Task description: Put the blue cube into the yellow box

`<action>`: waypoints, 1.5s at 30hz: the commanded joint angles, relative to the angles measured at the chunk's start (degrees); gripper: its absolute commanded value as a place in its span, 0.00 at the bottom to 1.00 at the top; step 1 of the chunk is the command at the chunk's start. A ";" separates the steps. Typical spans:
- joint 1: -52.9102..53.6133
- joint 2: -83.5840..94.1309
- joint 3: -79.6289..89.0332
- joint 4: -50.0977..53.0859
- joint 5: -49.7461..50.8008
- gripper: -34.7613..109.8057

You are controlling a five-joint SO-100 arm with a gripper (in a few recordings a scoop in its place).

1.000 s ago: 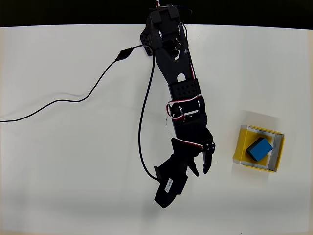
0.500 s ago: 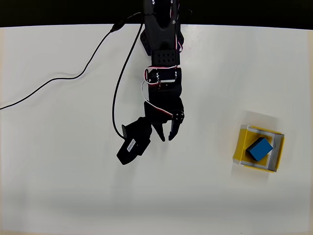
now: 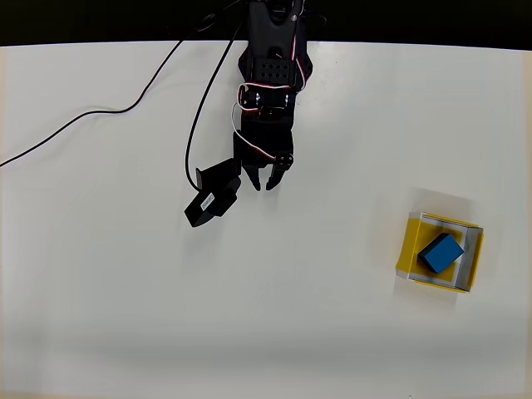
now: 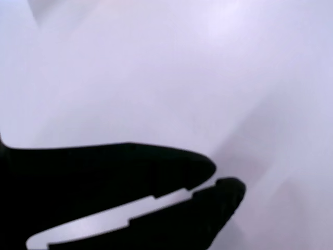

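In the overhead view the blue cube (image 3: 440,252) lies tilted inside the yellow box (image 3: 405,249) at the right side of the white table. My black gripper (image 3: 263,183) hangs near the arm's base at the top centre, far to the left of the box. Its jaws are shut with nothing between them. In the wrist view the gripper (image 4: 216,179) shows as two dark fingers with a thin sliver of light between them, tips meeting over blurred white table.
A black cable (image 3: 125,108) runs across the table's upper left to the arm. The black camera housing (image 3: 209,202) with a white label sticks out left of the gripper. The table's far edge (image 3: 416,43) meets a dark background.
The arm has drawn back up and to the left, away from the box, toward its base. The cube has stayed in the box. The jaws have narrowed.
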 commanded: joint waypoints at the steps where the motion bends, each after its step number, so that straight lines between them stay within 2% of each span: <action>1: 0.09 9.58 3.16 5.98 -0.53 0.26; 8: 0.35 19.86 4.13 24.79 -0.79 0.26; 12: 0.53 21.88 4.13 31.99 0.62 0.26; 24: 2.72 22.32 4.13 31.64 9.23 0.28; 45: 2.55 22.15 4.13 31.46 9.58 0.28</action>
